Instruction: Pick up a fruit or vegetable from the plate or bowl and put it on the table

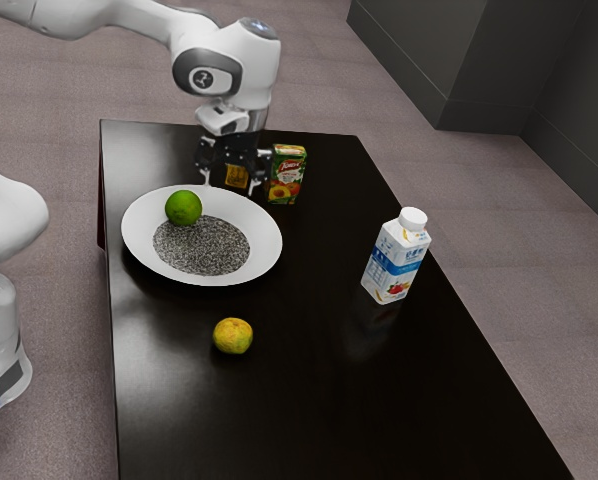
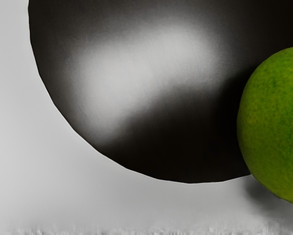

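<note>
Dark surface on a mauve-grey floor, lime on the plate

The glossy black surface (image 1: 159,400) stands on a mauve-grey floor (image 1: 59,250), with dark grey walls beyond. A wide white plate (image 1: 264,240) with a speckled grey centre lies on it. The plate holds a single green lime (image 1: 184,208), resting where the centre meets the pale rim; the wrist view shows the lime straddling that same line, with the centre dark and glossy.

The gripper (image 1: 229,184) hangs near the plate's far rim in the exterior view, its fingers (image 1: 207,175) apart and gripping nothing. A small amber item (image 1: 236,176) appears between them, too hidden to name.

Just to the exterior view's right of the gripper stands an upright juice carton (image 1: 286,175) with fruit printed on it. A white-capped carton bottle (image 1: 396,257) stands farther off, upright. A yellow-orange mandarin (image 1: 233,336) sits directly on the surface, apart from the plate.
</note>
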Controlling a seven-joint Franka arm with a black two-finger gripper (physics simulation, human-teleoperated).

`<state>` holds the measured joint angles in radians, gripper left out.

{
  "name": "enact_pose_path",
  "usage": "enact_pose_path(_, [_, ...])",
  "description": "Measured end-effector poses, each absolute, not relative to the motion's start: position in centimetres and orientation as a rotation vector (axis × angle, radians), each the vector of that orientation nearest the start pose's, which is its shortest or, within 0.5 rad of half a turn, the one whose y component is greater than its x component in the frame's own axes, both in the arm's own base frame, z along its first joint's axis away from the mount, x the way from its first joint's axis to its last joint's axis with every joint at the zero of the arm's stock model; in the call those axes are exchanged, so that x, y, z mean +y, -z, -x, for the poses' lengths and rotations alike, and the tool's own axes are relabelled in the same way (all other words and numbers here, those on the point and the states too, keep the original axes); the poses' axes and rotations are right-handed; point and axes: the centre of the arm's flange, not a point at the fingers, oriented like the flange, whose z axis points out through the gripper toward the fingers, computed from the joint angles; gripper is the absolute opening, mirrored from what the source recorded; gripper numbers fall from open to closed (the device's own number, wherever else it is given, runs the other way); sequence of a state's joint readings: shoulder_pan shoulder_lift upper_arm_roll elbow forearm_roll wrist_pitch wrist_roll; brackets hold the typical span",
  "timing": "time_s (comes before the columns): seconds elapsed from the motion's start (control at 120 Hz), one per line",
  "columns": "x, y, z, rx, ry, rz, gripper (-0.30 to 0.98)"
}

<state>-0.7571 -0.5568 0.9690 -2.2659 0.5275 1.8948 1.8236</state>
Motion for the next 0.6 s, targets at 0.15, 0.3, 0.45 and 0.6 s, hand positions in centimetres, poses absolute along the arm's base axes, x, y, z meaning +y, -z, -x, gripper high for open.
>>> enact_pose_path(0.15, [17.7, -49.9, -42.1, 2.468, -0.064, 1.904, 0.67])
enact_pose_path(0.3, [18.2, -49.1, -40.6, 2.467, -0.065, 2.018, 0.68])
enact_pose_path(0.45, [17.5, -48.0, -40.1, 2.47, -0.092, 2.079, 0.68])
enact_pose_path(0.6, [17.4, -47.8, -39.8, 2.398, -0.123, 2.177, 0.69])
